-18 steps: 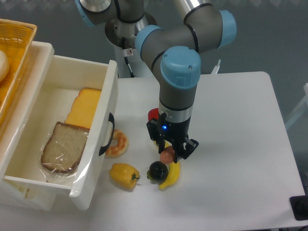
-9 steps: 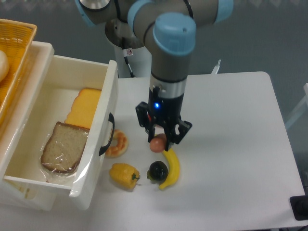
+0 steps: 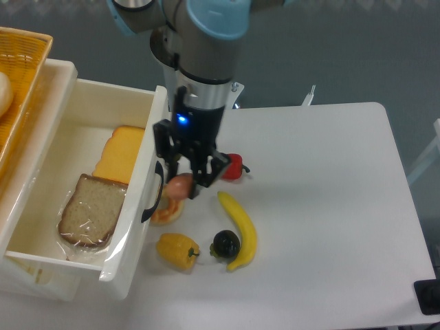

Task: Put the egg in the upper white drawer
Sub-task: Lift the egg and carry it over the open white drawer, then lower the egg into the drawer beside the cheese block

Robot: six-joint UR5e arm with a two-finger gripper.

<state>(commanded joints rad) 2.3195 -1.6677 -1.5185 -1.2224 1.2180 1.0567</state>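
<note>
My gripper (image 3: 183, 184) is shut on the pinkish-tan egg (image 3: 179, 185) and holds it in the air just right of the drawer front, above the glazed donut (image 3: 163, 210). The upper white drawer (image 3: 156, 130) stands pulled open at the left, its black handle (image 3: 155, 192) right next to the egg. Inside it lie a wrapped slice of brown bread (image 3: 90, 212) and a yellow-orange cheese slab (image 3: 118, 155).
On the table sit a banana (image 3: 240, 230), a small black fruit (image 3: 225, 243), a yellow pepper (image 3: 177, 250) and a red pepper (image 3: 234, 166) partly behind the gripper. A yellow wicker basket (image 3: 24, 75) is at the top left above the drawer.
The gripper lifted the egg from beside the banana and black fruit and carried it left and back toward the drawer front. The red pepper and the whole banana now show.
</note>
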